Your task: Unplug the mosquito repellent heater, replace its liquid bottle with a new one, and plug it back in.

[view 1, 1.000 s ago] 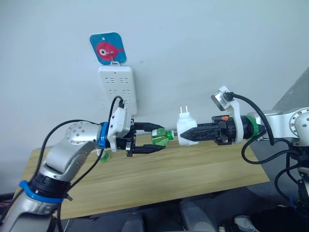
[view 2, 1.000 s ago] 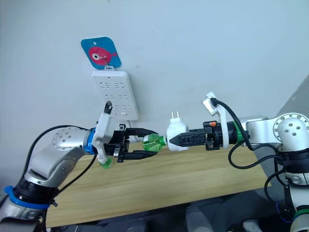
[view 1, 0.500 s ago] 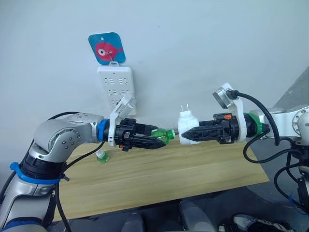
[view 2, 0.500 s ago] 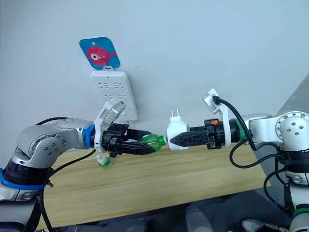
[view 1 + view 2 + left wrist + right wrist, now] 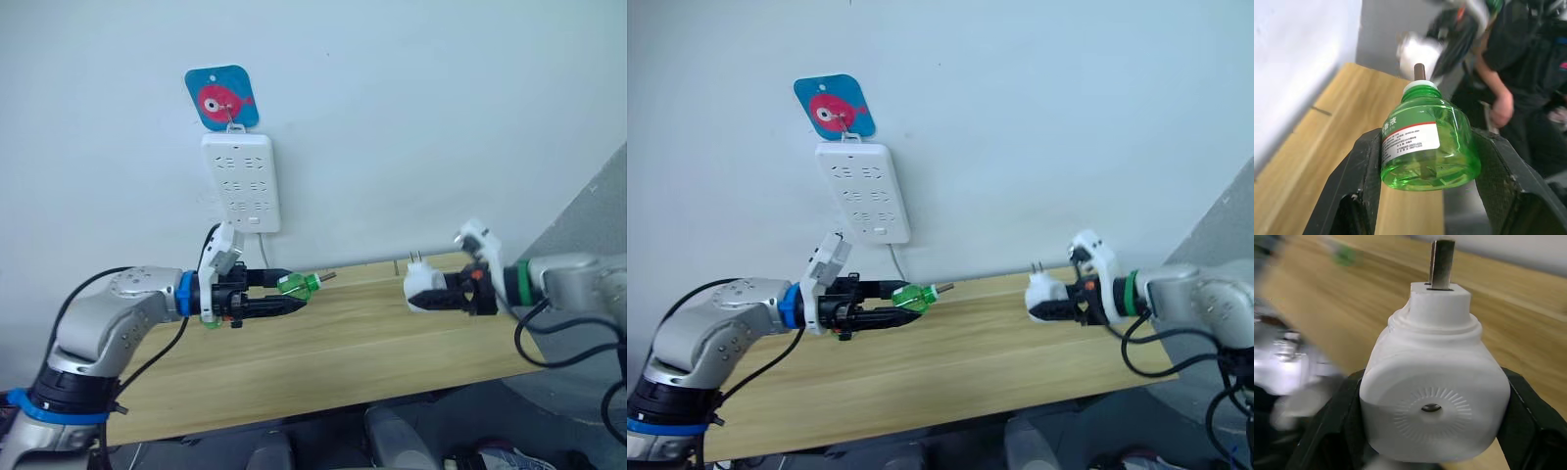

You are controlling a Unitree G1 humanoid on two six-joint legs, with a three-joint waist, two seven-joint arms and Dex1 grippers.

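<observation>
A white power strip (image 5: 241, 182) hangs under a blue fish tag (image 5: 222, 98), above a wooden table (image 5: 323, 348)

Open air between bottle (image 5: 297, 285) and heater (image 5: 423, 292) (well apart).

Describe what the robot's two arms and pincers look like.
Both arms are silver-grey metal with loose black cables. The left pincer has black fingers on a white mount behind a blue wrist ring; the right pincer has black fingers, a white mount and a green ring.
</observation>
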